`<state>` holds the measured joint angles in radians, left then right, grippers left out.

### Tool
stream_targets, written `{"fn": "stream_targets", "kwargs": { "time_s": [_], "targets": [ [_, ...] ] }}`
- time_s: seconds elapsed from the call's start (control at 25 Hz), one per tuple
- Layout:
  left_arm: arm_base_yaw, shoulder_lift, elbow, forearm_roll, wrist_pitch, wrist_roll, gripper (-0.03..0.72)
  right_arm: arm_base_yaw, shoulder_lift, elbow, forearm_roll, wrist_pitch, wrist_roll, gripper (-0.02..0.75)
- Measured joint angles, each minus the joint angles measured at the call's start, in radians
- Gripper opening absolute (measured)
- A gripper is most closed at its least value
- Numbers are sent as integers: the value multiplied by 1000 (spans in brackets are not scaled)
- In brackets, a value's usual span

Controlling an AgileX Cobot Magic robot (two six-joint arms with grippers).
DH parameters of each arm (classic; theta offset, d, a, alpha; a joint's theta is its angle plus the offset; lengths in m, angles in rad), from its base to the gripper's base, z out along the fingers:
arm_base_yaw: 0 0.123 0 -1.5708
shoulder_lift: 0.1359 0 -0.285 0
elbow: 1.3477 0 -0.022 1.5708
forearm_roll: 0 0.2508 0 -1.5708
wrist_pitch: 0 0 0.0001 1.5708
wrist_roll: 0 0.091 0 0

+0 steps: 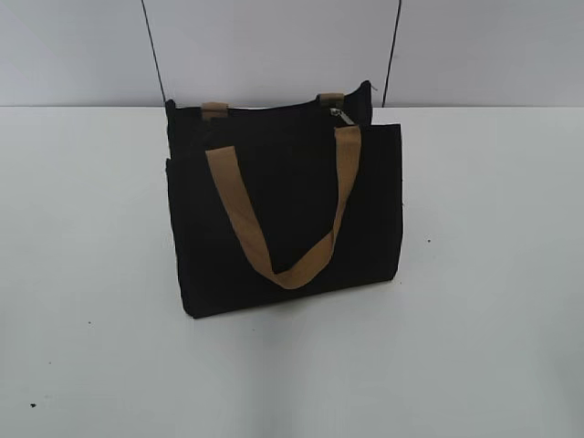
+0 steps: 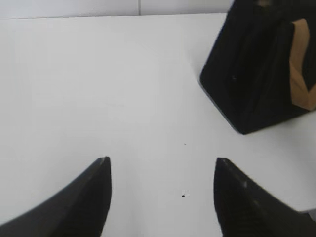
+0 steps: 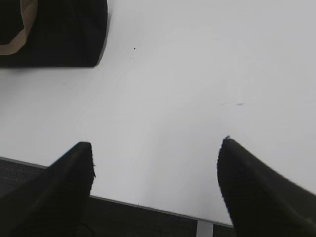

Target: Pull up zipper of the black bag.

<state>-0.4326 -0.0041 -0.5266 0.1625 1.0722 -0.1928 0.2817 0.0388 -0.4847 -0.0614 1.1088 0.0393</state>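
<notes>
The black bag stands upright on the white table, with a tan handle hanging down its front. The zipper runs along its top edge; its small silver pull tab sits near the right end. Neither gripper shows in the exterior view. In the left wrist view my left gripper is open and empty over bare table, with the bag far to its upper right. In the right wrist view my right gripper is open and empty near the table's front edge, the bag at the upper left.
The white table ends at a pale back wall with two thin dark cables. Its front edge shows in the right wrist view, with dark floor below. Small dark specks lie on the tabletop.
</notes>
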Motion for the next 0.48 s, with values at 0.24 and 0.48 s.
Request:
{"fn": "stream_targets", "kwargs": {
  "time_s": [0.24, 0.48],
  "targets": [
    [213, -5, 0, 0, 0, 0, 499, -151, -46, 0, 0, 0, 0, 596],
    [325, -5, 0, 0, 0, 0, 499, -238, -46, 0, 1, -1, 1, 596]
  ]
}}
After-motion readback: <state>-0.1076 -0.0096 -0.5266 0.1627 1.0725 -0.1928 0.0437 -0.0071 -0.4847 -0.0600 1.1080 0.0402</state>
